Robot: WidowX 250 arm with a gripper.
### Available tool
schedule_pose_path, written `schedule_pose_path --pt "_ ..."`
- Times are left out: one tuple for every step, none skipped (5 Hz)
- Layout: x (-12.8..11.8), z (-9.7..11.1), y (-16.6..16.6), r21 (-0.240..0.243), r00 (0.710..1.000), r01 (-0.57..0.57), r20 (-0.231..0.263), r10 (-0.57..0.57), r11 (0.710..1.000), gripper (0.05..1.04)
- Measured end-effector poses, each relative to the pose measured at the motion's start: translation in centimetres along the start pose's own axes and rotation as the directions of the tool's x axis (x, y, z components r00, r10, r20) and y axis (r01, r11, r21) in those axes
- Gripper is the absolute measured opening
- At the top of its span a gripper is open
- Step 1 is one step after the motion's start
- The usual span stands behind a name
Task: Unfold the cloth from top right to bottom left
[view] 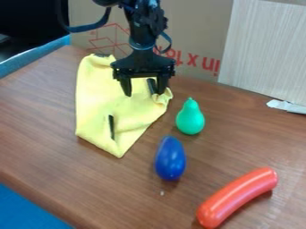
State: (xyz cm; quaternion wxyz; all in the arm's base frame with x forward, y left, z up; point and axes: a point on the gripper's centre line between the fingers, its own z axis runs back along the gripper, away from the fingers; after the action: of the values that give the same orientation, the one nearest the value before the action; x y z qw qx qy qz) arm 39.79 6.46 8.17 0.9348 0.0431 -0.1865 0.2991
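Cardboard stands behind the bench; I see the tool, fingers apart, over the yellow cloth, its camera-right fingertip at the crumpled upper-right edge.

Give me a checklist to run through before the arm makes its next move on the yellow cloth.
1. Hand open, its two fingers apart: ok.
2. Hand over the upper right part of the yellow cloth: ok.
3. Fingertip touching the cloth's bunched right corner: cannot tell; they overlap in this view.
4. Cloth free of toys: ok; the green pear, blue toy and red sausage lie off it.
5. Dark strip on the cloth's lower part fixed, not loose: cannot tell.
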Motion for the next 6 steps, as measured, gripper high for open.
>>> schedule_pose_path --pt "0.11 -0.59 -0.74 0.001 1.0 0.013 -0.002 -0.013 1.0 1.001" --pt "0.27 -0.86 -1.11 0.012 1.0 0.016 -0.012 -0.016 1.0 0.972" --pt "0.5 -1.35 -1.41 0.025 1.0 0.012 -0.029 -0.011 1.0 0.7" --pt "0.55 -1.3 -1.47 0.024 0.999 0.008 -0.032 -0.007 1.0 0.379" --pt "0.24 -1.2 -1.59 0.017 0.998 0.021 -0.056 -0.02 1.0 0.184" --pt "0.05 -1.07 -1.46 0.003 0.996 0.021 -0.091 -0.02 1.0 0.081"
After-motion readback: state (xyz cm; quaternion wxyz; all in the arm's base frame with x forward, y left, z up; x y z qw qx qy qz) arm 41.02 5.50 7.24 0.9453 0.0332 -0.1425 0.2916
